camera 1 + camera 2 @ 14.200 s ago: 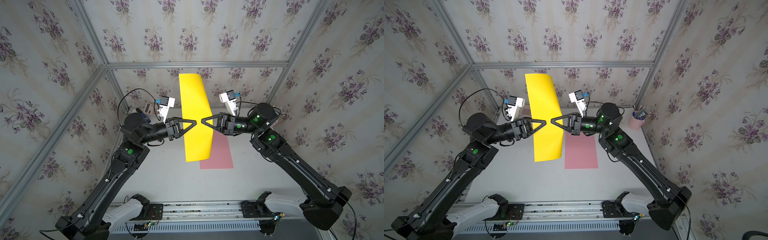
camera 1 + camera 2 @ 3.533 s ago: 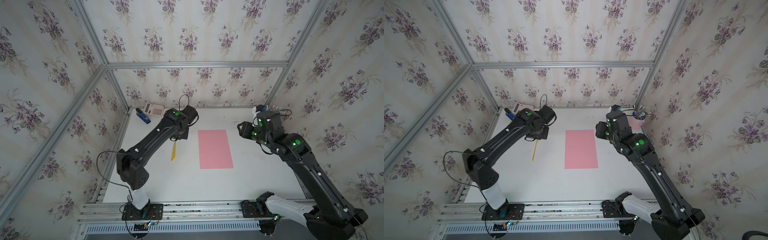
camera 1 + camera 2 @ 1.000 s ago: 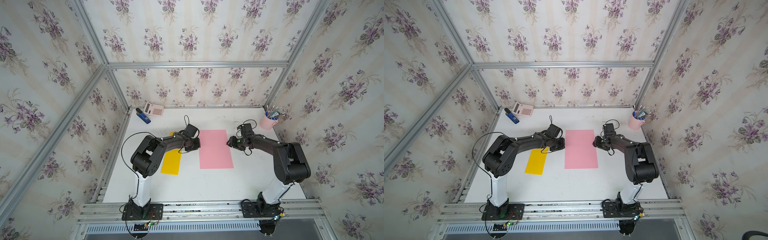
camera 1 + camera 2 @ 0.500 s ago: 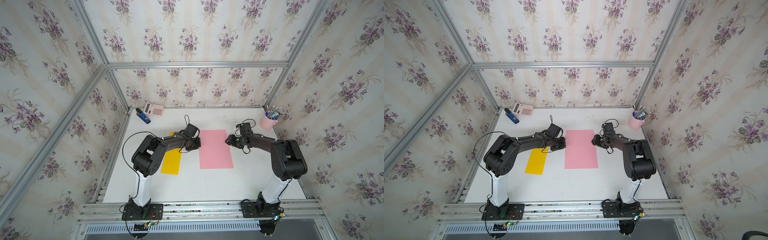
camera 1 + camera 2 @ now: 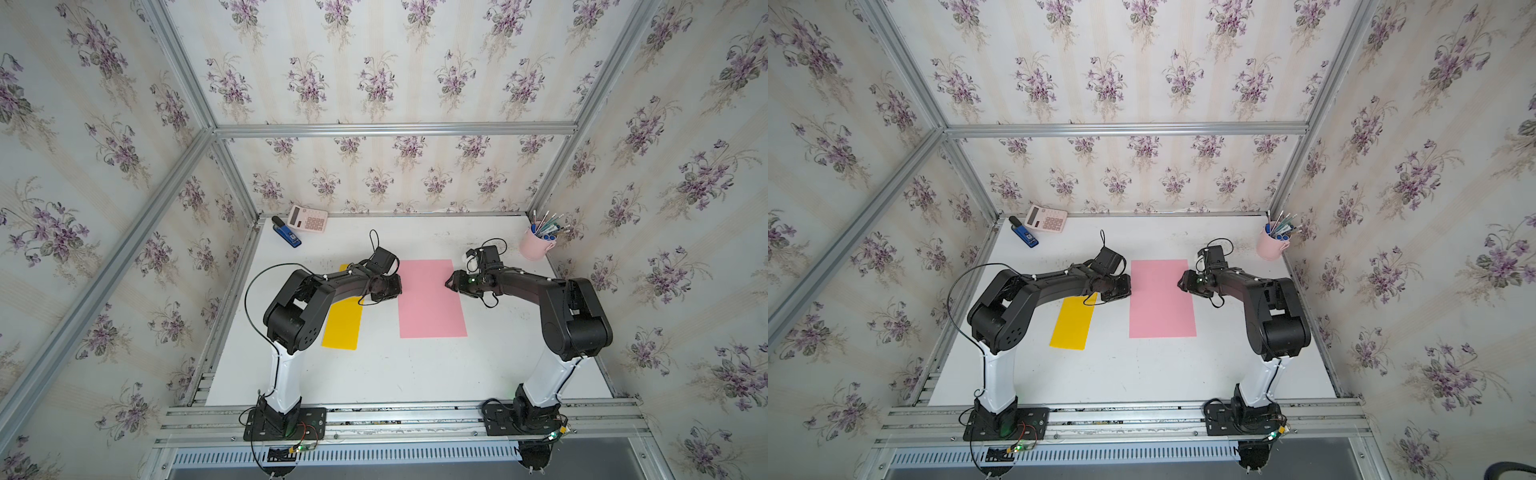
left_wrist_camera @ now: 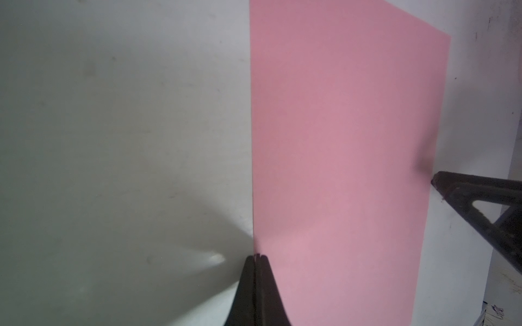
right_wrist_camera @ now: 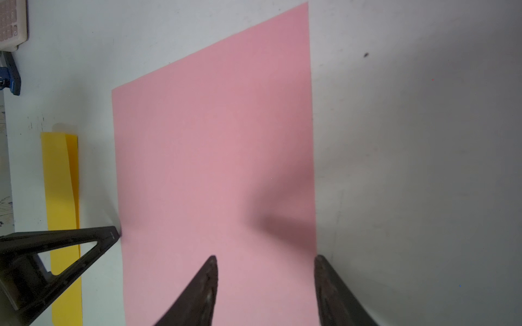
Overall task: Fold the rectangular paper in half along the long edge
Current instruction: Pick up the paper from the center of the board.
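Paper [image 5: 430, 299] — long axis toward back wall [image 5: 374, 174] — is being flanked by left gripper [image 6: 255, 258], clenched, and right gripper [image 7: 265, 262], parted; yellow sheet [image 5: 343, 324] alongside.

This is looking like a robotics lab cell dressed up as a home office — floral wallpaper [image 5: 374, 75] is lining an aluminium frame [image 5: 395, 129], while a calculator [image 5: 308, 219], stapler [image 5: 286, 232] and pen cup [image 5: 536, 247] are sitting on the white table [image 5: 395, 374].

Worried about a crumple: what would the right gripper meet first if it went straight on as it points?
Probably the pink paper: the right gripper stands open astride its long edge, though height is unclear.
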### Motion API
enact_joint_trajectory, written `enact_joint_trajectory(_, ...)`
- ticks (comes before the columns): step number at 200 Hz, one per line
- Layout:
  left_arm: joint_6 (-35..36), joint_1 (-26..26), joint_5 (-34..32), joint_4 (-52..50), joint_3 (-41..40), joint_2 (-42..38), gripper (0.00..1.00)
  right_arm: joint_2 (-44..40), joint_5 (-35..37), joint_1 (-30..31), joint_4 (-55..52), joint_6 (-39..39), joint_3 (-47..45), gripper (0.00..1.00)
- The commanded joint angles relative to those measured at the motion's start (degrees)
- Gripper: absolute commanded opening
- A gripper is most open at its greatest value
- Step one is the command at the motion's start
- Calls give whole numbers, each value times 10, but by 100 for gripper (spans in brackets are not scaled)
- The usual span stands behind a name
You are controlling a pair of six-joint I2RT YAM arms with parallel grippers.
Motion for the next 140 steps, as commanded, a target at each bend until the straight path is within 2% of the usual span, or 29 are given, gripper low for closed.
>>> enact_joint_trajectory(1,7,0,-10,-25,1,0,0,2,-2,2,-65,-6,0,55)
enact_joint_trajectory(140,15,0,-16,-38,-1,2,0,15,-102,7,-5,21,-4,56)
